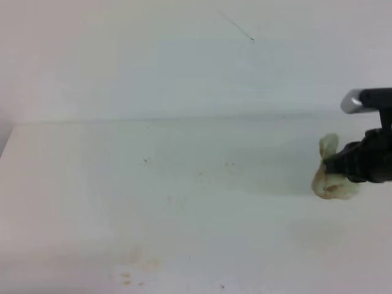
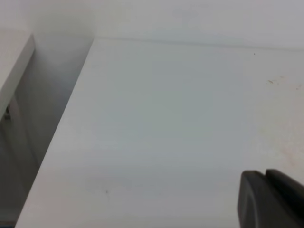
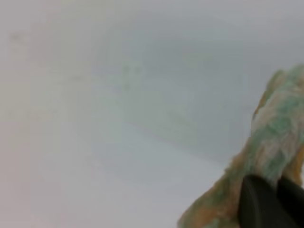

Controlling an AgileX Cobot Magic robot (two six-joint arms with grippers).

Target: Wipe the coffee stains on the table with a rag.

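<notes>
I have the rag (image 1: 332,177) pinched in my right pincer (image 1: 327,163), jaws clamped tight on the wad, out at the right edge of the counter (image 1: 184,202). In the right wrist view the green-and-white cloth bulges up just beyond the dark fingertips (image 3: 259,204), browned with coffee. I cannot tell whether the rag's underside touches the counter or hangs just above it.

No wet orange-brown blotch shows anywhere; what I see are faint pale-brown smudges (image 1: 131,266), well away to the pincer's left and nearer the front edge. So I judge the wiping largely done, with residue left.

My left pincer (image 2: 266,183) sits idle, only its dark tips showing, seemingly together and holding nothing.

Next I would press the rag flat and sweep left toward those smudges, keeping the grip firm.
</notes>
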